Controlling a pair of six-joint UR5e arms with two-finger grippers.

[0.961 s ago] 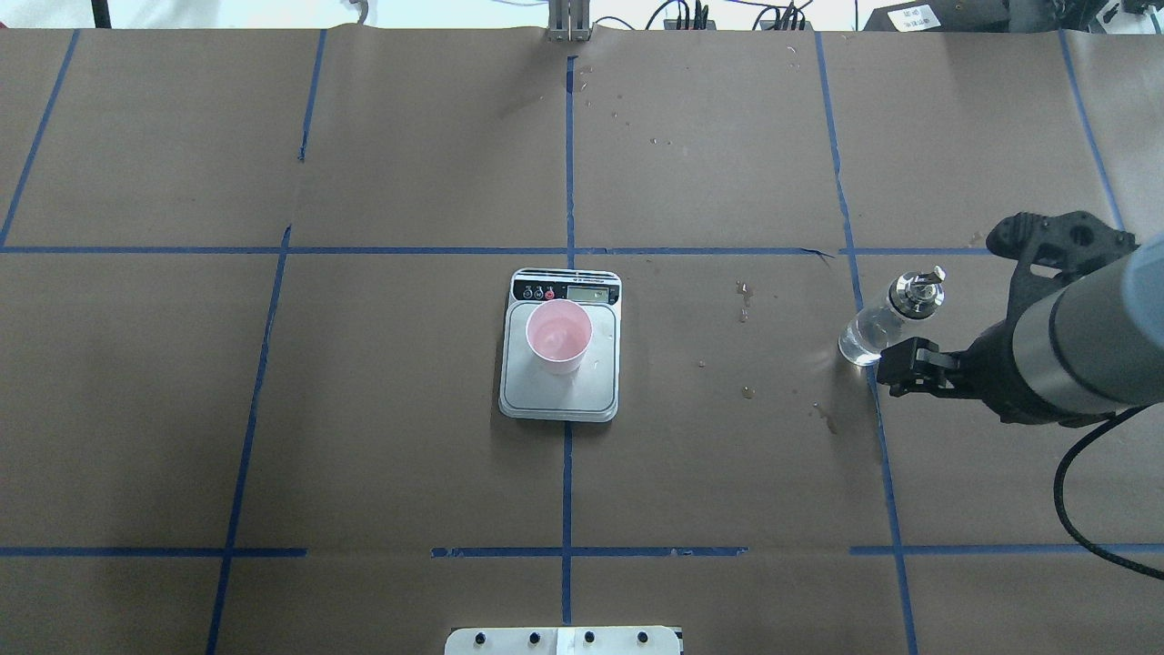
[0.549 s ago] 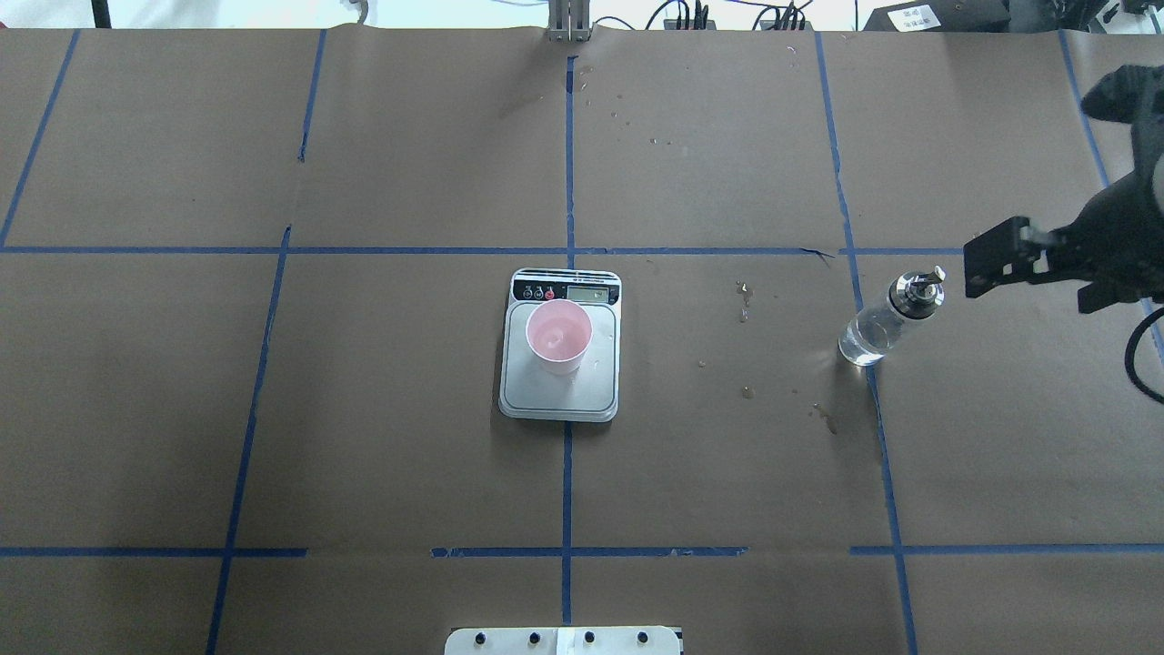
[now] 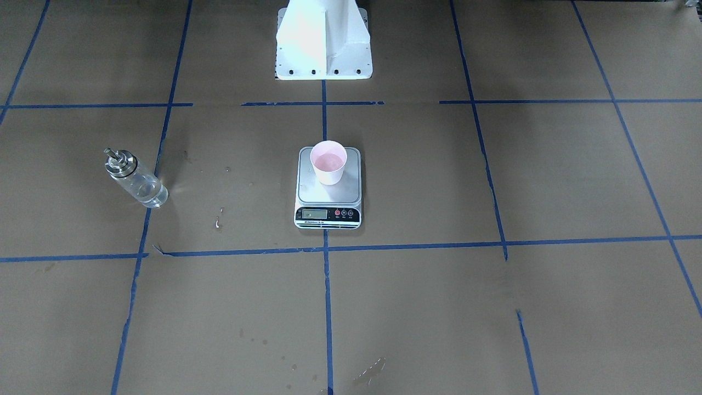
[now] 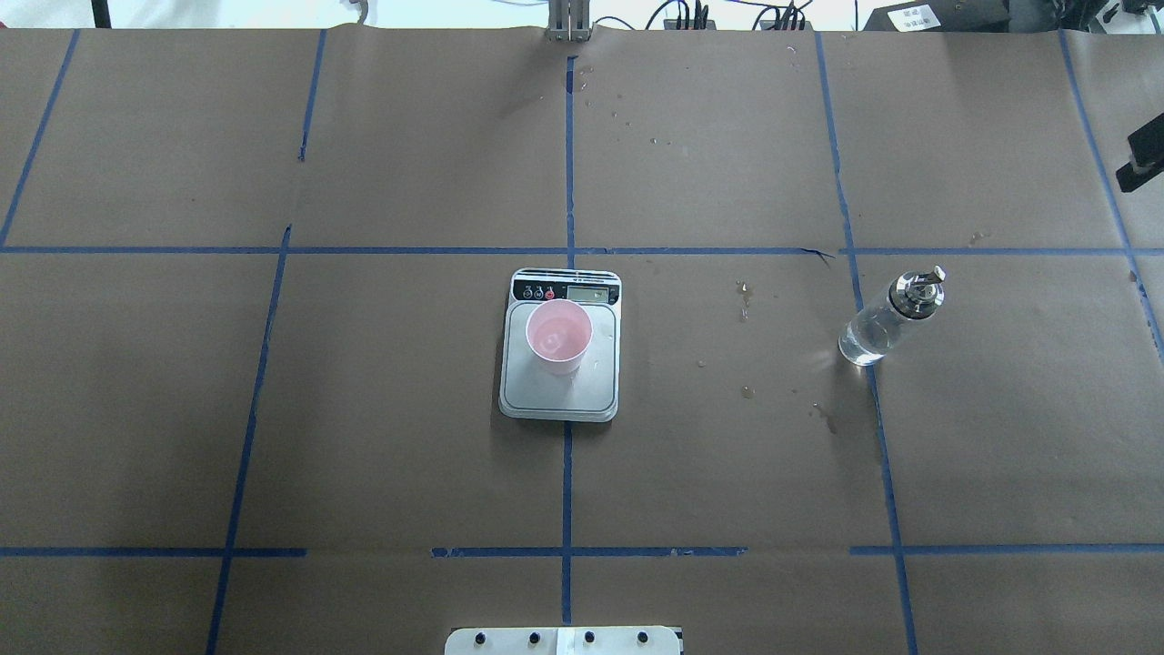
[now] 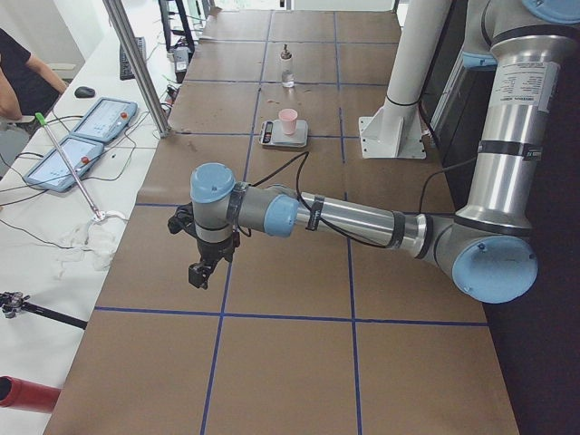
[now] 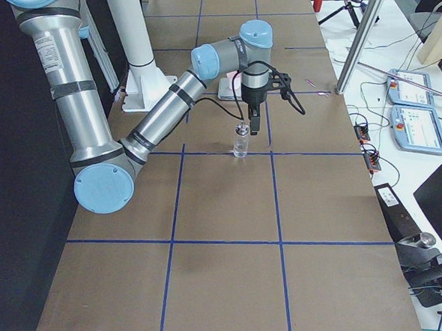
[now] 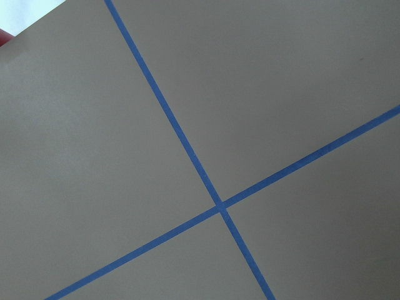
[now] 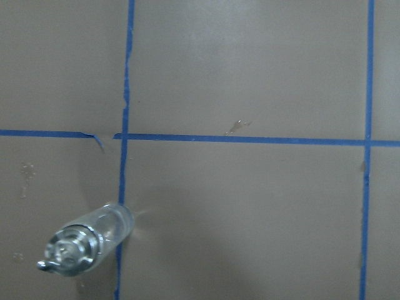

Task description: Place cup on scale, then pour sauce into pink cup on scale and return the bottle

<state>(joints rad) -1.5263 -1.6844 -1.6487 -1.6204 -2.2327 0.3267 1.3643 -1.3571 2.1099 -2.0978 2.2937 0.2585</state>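
- The cup (image 4: 558, 335) stands upright on the scale (image 4: 600, 391), towards the far part of its platform. The bottle (image 4: 887, 318) stands upright on a blue tape line, well to the right of the scale, with nothing gripping it.
- The right gripper (image 6: 254, 123) hangs above the table, off to one side of the bottle. We cannot tell whether its jaws are open or closed. A low sideways sweep from there could clip the metal cap and topple the bottle, and sauce would then leak from the spout.
- The left gripper (image 5: 201, 272) hovers far to the left, well apart from everything. It is open, and we judge it little threat.
- The paper cup is light, so any brush across the middle could tip it off the platform.
- We cannot read the display, so the pour may be short.
- Drops (image 4: 746, 393) lie on the paper between the scale and the bottle.
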